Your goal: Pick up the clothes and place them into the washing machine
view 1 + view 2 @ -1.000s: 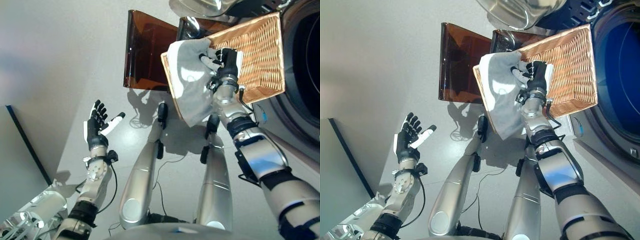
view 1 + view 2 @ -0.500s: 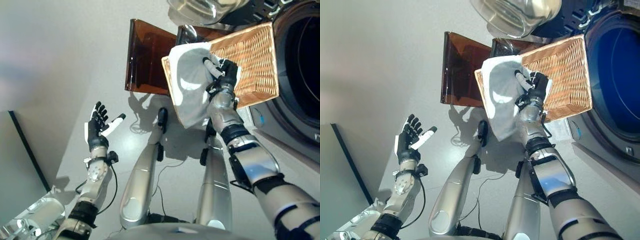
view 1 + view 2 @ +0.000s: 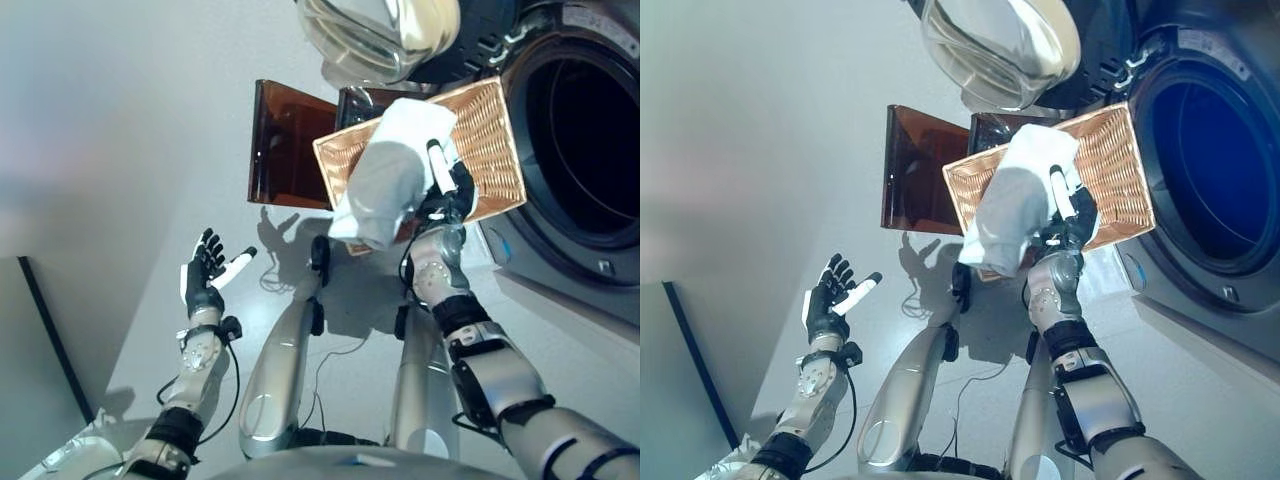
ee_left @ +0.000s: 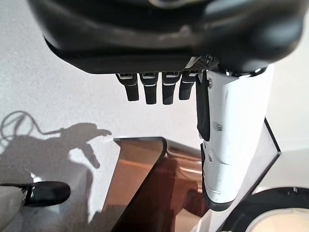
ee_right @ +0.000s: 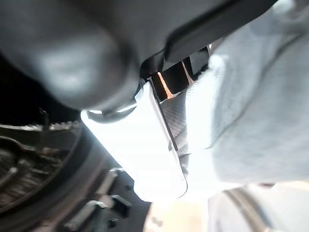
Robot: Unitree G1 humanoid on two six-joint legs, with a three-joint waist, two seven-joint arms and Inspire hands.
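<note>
A pale grey-white cloth (image 3: 385, 185) hangs bunched in front of the wicker basket (image 3: 495, 135). My right hand (image 3: 447, 190) is shut on its right side, the white-covered thumb (image 5: 149, 140) pressed against the fabric (image 5: 251, 111). The washing machine's dark drum opening (image 3: 585, 150) is just right of the basket, and its glass door (image 3: 380, 35) stands swung open above. My left hand (image 3: 205, 280) is held up open and holding nothing at the lower left, far from the cloth; its straight fingers (image 4: 154, 89) show in the left wrist view.
A brown translucent box (image 3: 285, 145) stands on the grey floor behind and left of the basket, also seen as the brown box (image 4: 149, 193) past my left hand. A dark-edged panel (image 3: 40, 330) borders the floor at the far left.
The right hand has lifted the cloth off the basket's left rim; it now hangs bunched and higher. The view has shifted, showing more of the washer. The left hand stays open.
</note>
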